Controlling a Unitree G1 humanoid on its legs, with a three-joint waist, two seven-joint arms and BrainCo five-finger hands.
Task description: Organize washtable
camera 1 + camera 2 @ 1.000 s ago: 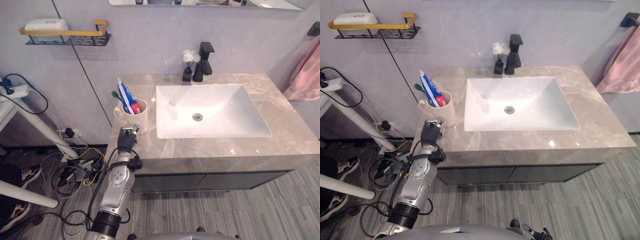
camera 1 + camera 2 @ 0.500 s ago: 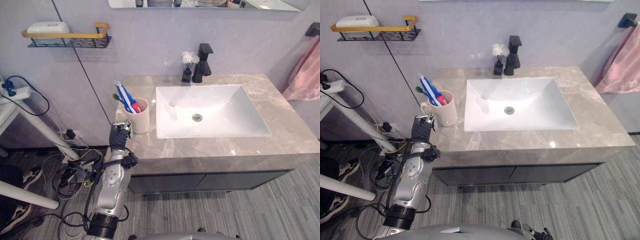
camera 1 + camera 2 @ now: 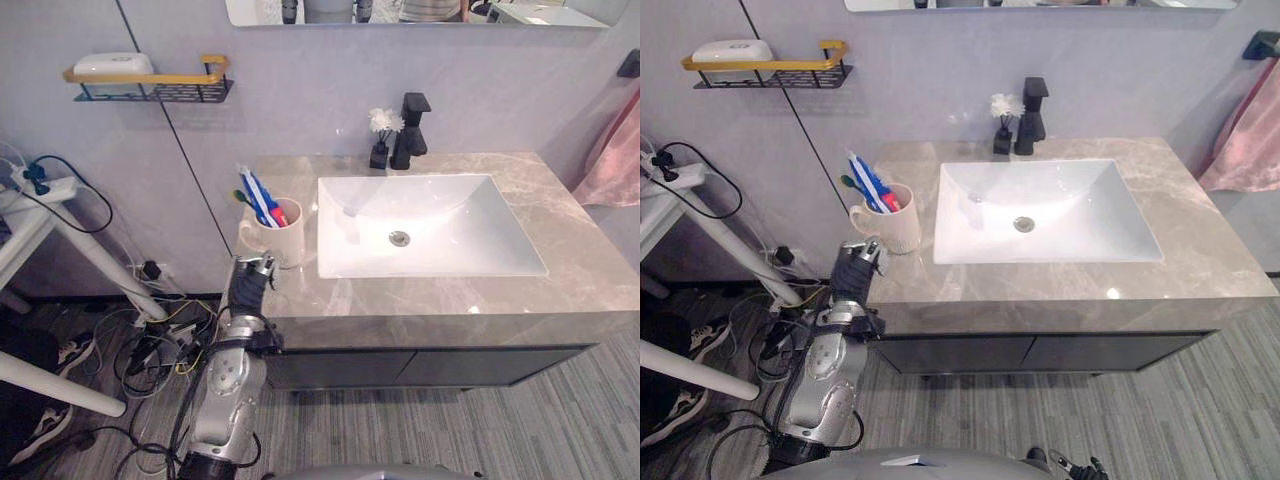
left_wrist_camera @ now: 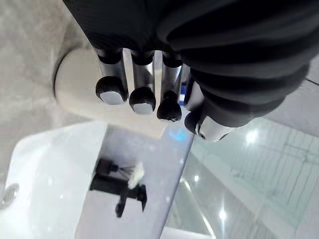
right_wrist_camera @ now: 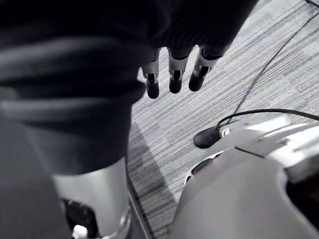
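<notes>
Left eye view: hand (image 3: 246,284) near cup (image 3: 283,240).

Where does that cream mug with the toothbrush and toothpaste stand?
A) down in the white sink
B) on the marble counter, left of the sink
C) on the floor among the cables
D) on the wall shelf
B: the cream mug stands upright on the marble counter, just left of the white sink, with the robot's left hand close in front of it.
</notes>
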